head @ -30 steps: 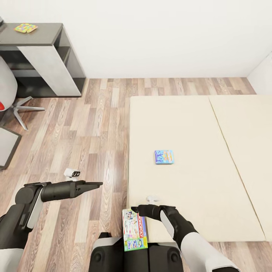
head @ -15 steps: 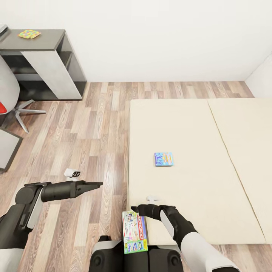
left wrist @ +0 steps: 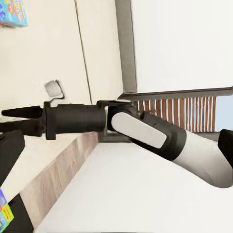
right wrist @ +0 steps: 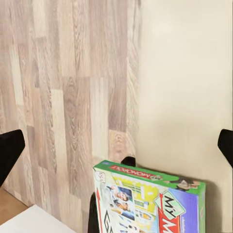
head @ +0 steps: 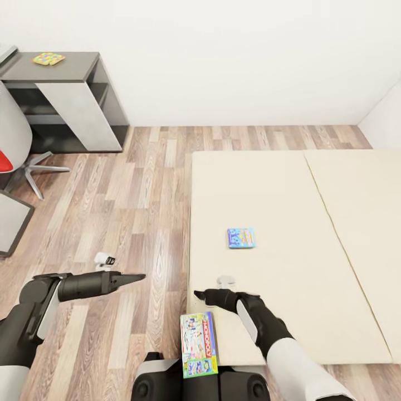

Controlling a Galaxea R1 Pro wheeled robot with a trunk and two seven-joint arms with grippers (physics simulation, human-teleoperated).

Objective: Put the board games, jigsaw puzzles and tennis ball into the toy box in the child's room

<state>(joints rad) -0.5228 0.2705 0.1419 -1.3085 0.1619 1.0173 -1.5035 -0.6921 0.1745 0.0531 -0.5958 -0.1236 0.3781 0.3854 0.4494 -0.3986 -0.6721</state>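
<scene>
A small blue board game lies flat in the middle of the beige bed; it also shows in the left wrist view. The larger green-edged board game rests at the bed's near left corner, partly past the edge and above my base. My right gripper hovers open just beyond that box's far end, with nothing between its fingers. In the right wrist view the box lies short of the spread gripper. My left gripper is open over the floor. A jigsaw puzzle lies on the dark cabinet.
The wood-plank floor stretches between the bed and the cabinet. A swivel chair with a red cushion stands at the left beside a grey panel. White walls close the room behind the bed and at the right.
The camera has shifted, sliding the scene slightly down. My right gripper has drawn away from the green-edged board game's far end. The left arm has pulled slightly back.
</scene>
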